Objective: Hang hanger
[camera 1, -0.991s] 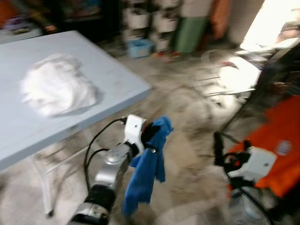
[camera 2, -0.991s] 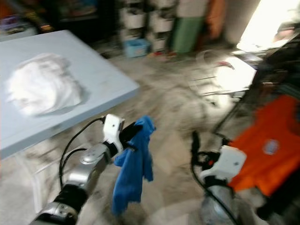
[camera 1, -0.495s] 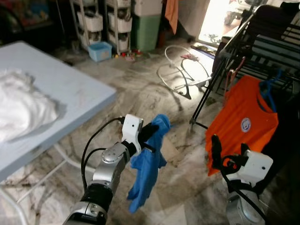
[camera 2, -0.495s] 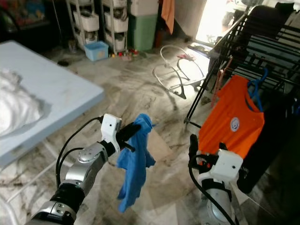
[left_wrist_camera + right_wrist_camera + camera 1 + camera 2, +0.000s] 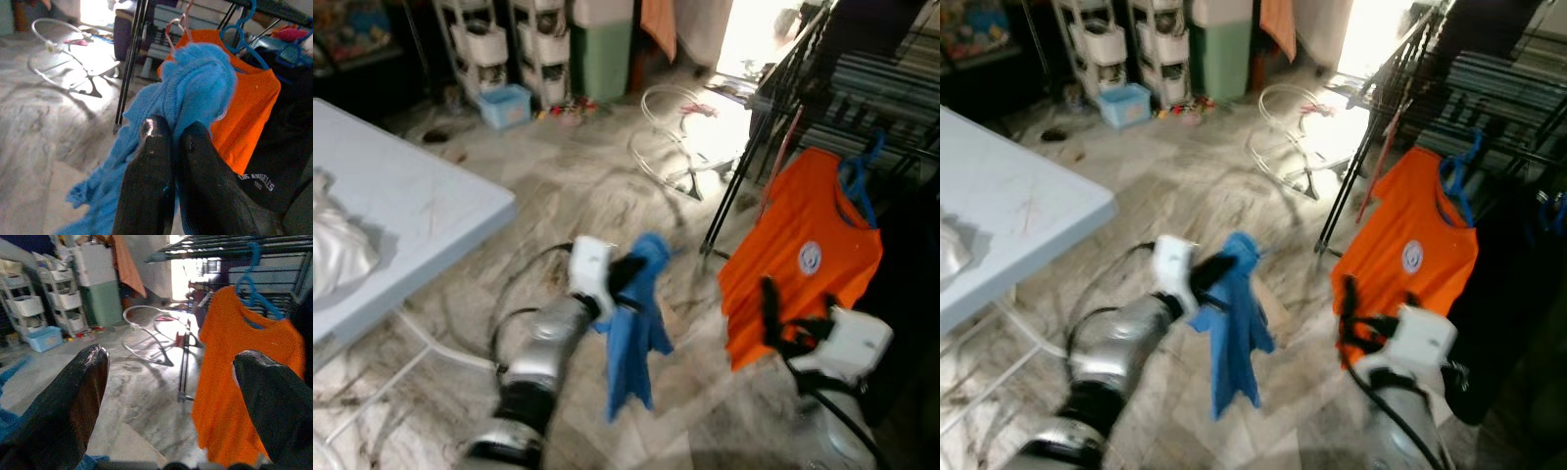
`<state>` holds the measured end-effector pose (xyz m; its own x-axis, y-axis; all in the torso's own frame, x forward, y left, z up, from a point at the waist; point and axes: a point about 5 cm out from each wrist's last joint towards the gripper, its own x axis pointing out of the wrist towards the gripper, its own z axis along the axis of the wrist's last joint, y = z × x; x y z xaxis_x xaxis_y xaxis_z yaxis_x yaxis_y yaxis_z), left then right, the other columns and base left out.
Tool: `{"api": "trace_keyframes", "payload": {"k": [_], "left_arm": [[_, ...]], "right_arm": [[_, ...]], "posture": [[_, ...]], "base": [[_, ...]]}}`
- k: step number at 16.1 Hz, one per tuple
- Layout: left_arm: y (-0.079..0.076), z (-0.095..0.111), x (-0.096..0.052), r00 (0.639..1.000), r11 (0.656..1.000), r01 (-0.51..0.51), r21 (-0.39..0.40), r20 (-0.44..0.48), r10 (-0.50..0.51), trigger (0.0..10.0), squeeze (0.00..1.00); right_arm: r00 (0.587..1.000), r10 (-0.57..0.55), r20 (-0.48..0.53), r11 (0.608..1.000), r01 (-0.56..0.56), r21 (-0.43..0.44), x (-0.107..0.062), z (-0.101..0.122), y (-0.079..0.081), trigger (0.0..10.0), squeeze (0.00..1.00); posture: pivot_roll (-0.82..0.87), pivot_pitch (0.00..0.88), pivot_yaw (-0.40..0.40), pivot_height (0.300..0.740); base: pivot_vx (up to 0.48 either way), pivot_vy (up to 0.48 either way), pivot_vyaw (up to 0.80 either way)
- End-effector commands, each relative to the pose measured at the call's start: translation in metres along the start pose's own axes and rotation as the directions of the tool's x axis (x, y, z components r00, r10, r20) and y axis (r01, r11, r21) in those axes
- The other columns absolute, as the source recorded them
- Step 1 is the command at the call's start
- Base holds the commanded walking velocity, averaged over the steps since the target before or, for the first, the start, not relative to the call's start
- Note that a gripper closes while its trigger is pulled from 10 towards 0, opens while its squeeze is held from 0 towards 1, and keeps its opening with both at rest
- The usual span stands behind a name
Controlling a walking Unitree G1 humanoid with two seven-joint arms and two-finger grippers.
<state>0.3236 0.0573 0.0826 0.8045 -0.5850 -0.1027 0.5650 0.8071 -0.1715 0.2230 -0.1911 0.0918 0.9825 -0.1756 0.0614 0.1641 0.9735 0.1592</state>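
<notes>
Left end effector (image 5: 168,134) pinches a limp blue knitted garment (image 5: 634,328) near the orange T-shirt (image 5: 793,250) on the black drying rack (image 5: 862,88); right end effector (image 5: 171,367) is spread wide.

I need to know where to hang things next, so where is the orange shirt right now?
The orange shirt hangs on a blue hanger from the dark drying rack, ahead on the robot's right, just beyond the right gripper.

The table (image 5: 431,211) stood left of the drying rack (image 5: 862,78). A T-shirt (image 5: 798,259) hung on the rack; storage shelves (image 5: 509,39) stood behind the table.
</notes>
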Motion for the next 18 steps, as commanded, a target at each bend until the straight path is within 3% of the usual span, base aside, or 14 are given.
{"api": "trace_keyframes", "payload": {"k": [1,6,11,15,18], "left_arm": [[0.007,0.008,0.003,0.998,0.998,-0.055,0.034,0.013,0.054,10.0,0.00],[0.034,0.009,-0.006,0.969,0.965,-0.248,0.088,0.040,0.245,10.0,0.00],[0.030,0.018,-0.002,0.976,0.975,-0.208,0.084,0.081,0.201,10.0,0.00],[0.024,0.037,0.003,0.965,0.970,-0.215,0.116,0.180,0.192,10.0,0.00],[0.029,0.021,-0.005,0.968,0.963,-0.232,0.138,0.132,0.215,10.0,0.00]], "right_arm": [[1.000,0.009,0.009,1.000,-0.009,-0.001,0.001,0.003,0.002,10.0,0.00],[1.000,0.007,0.010,1.000,-0.007,-0.002,0.001,0.002,0.002,10.0,0.00],[1.000,0.016,0.011,1.000,-0.016,-0.001,0.003,0.002,0.004,10.0,0.00],[1.000,0.019,0.015,1.000,-0.019,0.000,0.003,0.002,0.004,10.0,0.00],[1.000,0.010,0.010,0.999,-0.011,0.030,0.002,0.000,0.006,10.0,0.00]], "posture": [[0.09,0.003,-0.097,0.740],[0.09,0.000,-0.098,0.740],[0.10,0.004,-0.102,0.740],[0.10,0.007,-0.107,0.740],[0.10,0.007,-0.110,0.740]], "base": [[0.000,0.000,0.00],[0.000,0.000,0.00],[0.000,0.000,0.00],[0.000,0.000,0.00],[0.000,0.000,0.00]]}}
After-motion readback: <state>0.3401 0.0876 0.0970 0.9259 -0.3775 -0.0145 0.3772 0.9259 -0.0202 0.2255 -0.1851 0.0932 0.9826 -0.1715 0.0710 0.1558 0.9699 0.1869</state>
